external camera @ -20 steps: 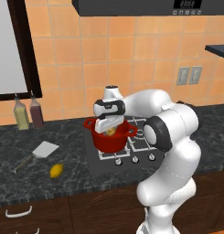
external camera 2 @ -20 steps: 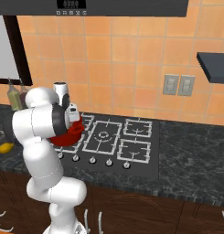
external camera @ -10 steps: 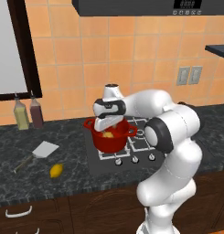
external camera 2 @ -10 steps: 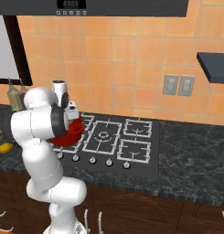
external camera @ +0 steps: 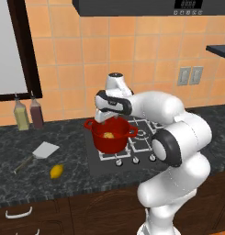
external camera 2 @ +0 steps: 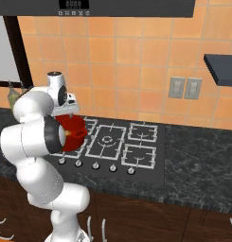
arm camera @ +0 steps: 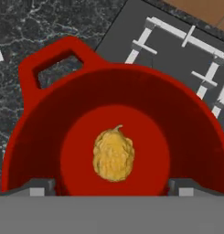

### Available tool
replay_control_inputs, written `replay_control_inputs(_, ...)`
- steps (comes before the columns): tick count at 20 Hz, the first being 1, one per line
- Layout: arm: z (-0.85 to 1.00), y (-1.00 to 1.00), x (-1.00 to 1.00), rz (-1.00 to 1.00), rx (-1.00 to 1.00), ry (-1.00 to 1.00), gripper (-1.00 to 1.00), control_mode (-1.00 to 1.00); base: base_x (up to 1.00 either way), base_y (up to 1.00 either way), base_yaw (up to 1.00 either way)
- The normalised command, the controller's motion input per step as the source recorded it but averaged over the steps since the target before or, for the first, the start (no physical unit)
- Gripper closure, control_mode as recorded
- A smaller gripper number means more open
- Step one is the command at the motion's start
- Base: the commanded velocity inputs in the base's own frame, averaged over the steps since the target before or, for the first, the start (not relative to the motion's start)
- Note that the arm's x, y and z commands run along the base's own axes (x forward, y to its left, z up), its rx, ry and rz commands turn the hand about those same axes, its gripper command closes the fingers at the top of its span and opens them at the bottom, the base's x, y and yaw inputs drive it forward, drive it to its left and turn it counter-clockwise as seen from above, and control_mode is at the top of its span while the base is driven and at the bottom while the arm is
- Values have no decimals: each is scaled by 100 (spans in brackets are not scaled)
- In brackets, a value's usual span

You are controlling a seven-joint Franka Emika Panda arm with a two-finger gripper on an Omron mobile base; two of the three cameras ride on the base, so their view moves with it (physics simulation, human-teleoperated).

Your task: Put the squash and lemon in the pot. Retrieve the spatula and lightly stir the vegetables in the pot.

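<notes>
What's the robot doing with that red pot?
The robot is cooking. Its gripper hangs open right above the red pot on the stove, and the squash lies alone on the pot's bottom. The lemon sits on the dark counter, not in the pot yet. The spatula lies on the counter near the lemon, untouched, so no stirring has begun.

Bright red pot [arm camera: 35, 119], dull yellow-tan squash [arm camera: 113, 154], bright yellow lemon [external camera: 56, 171], black speckled counter [external camera: 63, 133].
</notes>
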Motion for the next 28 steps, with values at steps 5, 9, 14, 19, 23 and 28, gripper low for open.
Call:
replay_control_inputs(5, 52, 24, -37, -3, 0, -3, -100, -100, 0, 0, 0)
replay_control_inputs(9, 11, 68, -36, -1, 0, 0, -100, -100, 0, 0, 0)
replay_control_inputs(14, 12, 100, -98, -1, 0, -8, -100, -100, 0, 0, 0)
replay_control_inputs(19, -56, 100, -92, 0, 0, 1, -100, -100, 0, 0, 0)
replay_control_inputs(23, -93, 92, -16, -5, 0, 4, -100, -100, 0, 0, 0)
replay_control_inputs(28, -14, 25, 5, -13, 0, 6, -100, -100, 0, 0, 0)
